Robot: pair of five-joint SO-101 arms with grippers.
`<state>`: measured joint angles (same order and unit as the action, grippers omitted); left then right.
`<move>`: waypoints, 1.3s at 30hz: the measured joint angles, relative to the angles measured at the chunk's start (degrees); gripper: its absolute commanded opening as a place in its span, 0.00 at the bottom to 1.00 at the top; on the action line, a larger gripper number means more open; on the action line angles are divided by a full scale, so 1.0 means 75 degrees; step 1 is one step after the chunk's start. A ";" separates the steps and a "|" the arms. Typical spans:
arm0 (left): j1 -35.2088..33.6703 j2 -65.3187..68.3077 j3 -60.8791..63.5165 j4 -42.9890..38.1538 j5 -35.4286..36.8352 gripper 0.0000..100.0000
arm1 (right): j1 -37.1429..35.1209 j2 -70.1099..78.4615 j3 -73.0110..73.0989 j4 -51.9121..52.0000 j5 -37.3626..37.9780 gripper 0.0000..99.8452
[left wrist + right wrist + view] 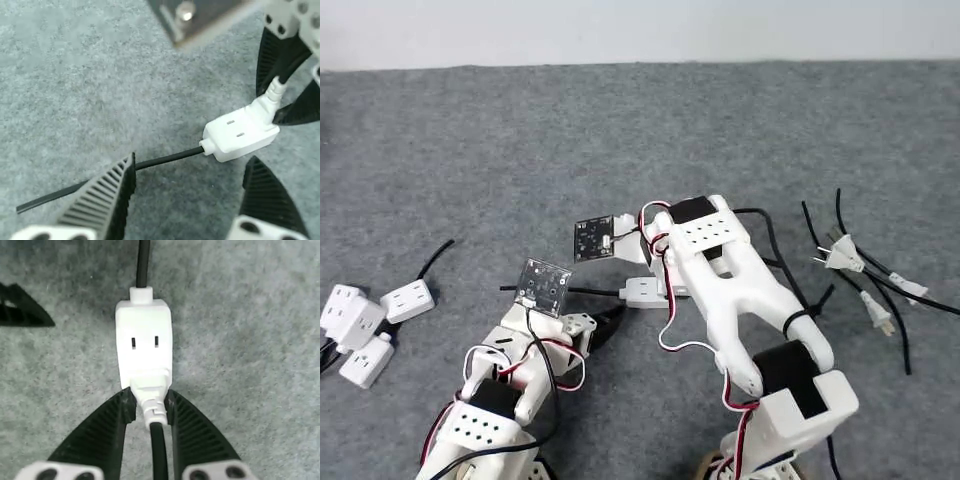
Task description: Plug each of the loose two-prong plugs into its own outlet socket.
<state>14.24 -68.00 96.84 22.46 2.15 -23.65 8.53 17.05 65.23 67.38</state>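
Currently, the right end effector (150, 402) is pinched on the neck of a white plug (150, 390), just where its black lead leaves the body. The plug is joined to the end face of a white socket (143, 337). No bare prong is seen between the two, so the plug is judged to be seated. The socket lies flat on the grey tabletop (520, 130), directly ahead of the right fingertips. Its long axis is in line with the plug and with the right end effector, and its own cord (143, 260) runs on away from it along the same line.

The left end effector (192, 159) is spread wide and holds nothing. It is placed near the cord side of the socket, with the cord passing between its fingers.

Three loose plugs (842, 255) lie apart at the far side of the right arm, which is the nearer arm to them. The spare sockets (408, 298) are grouped at the opposite edge, nearer the left arm. The next move is judged to depend on bringing these two groups together.

No legible writing or label is found on the socket or plug; two slots are seen on the socket's upper face.
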 measured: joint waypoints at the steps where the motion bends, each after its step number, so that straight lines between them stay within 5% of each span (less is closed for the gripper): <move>1: 0.0000 0.0000 0.0000 0.0000 0.0000 0.33 | -0.0035 -0.0059 0.0000 0.0047 -0.0141 0.03; 10: 0.0000 0.0000 0.0000 -0.0012 0.0000 0.33 | -0.0492 -0.0879 -0.0023 0.0527 -0.0574 0.35; 19: 0.0000 0.0000 0.0000 -0.0012 0.0000 0.33 | -0.0504 -0.2180 -0.0047 0.1278 -0.0715 0.36; 28: 0.0000 0.0000 0.0000 -0.0012 0.0000 0.33 | -0.0504 -0.3845 -0.1606 0.3856 -0.0809 0.35; 39: 0.0000 0.0000 0.0000 -0.0012 0.0000 0.33 | 0.0059 -0.5990 -0.0375 0.4173 -0.3470 0.35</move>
<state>14.24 -68.00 96.84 22.37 2.15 -23.21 -36.40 14.24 96.53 41.36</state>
